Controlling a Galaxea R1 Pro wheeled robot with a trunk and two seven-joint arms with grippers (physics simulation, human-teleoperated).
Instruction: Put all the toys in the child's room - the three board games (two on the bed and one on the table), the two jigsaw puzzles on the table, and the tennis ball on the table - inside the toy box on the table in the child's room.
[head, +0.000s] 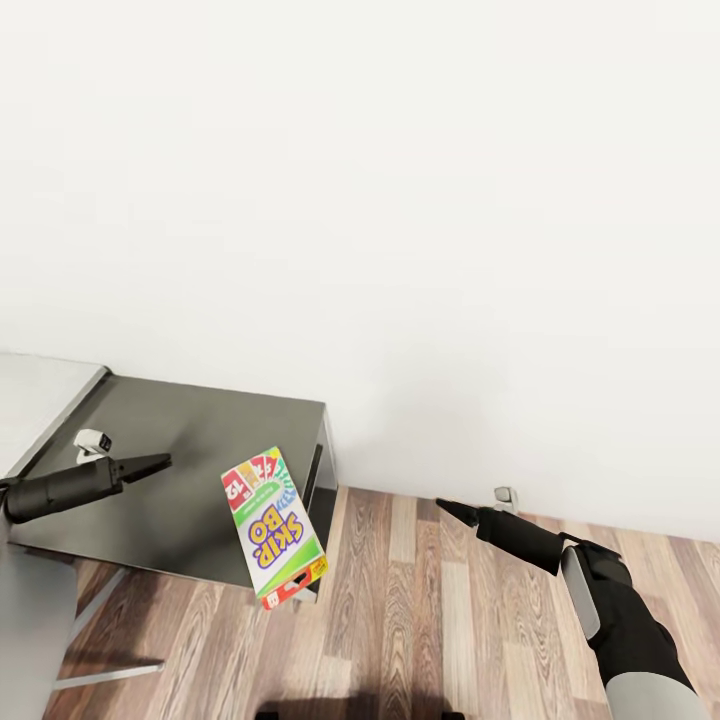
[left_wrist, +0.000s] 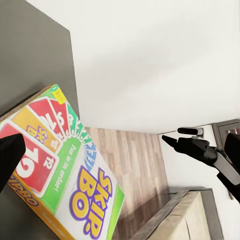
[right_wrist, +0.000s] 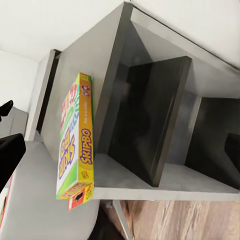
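Note:
A board game (head: 272, 525), the white-green-purple SKIP-BO box, lies flat on the dark grey table (head: 180, 440) at its front right corner. One end hangs over the edge. In the right wrist view the box (right_wrist: 75, 145) appears edge-on on the table top. My left gripper (head: 160, 462) hovers over the table to the box's left, open and empty. Its finger (left_wrist: 10, 155) shows beside the box (left_wrist: 70, 170). Right of the table, my right gripper (head: 443, 505) hangs open over the floor, pointing at the box, with its fingers (right_wrist: 10, 155) spread wide.
The table stands against a white wall (head: 400, 200), and open shelves (right_wrist: 150, 115) sit under its top. A light grey surface (head: 35, 620) adjoins it at the near left. Wood-plank floor (head: 430, 620) stretches to the right.

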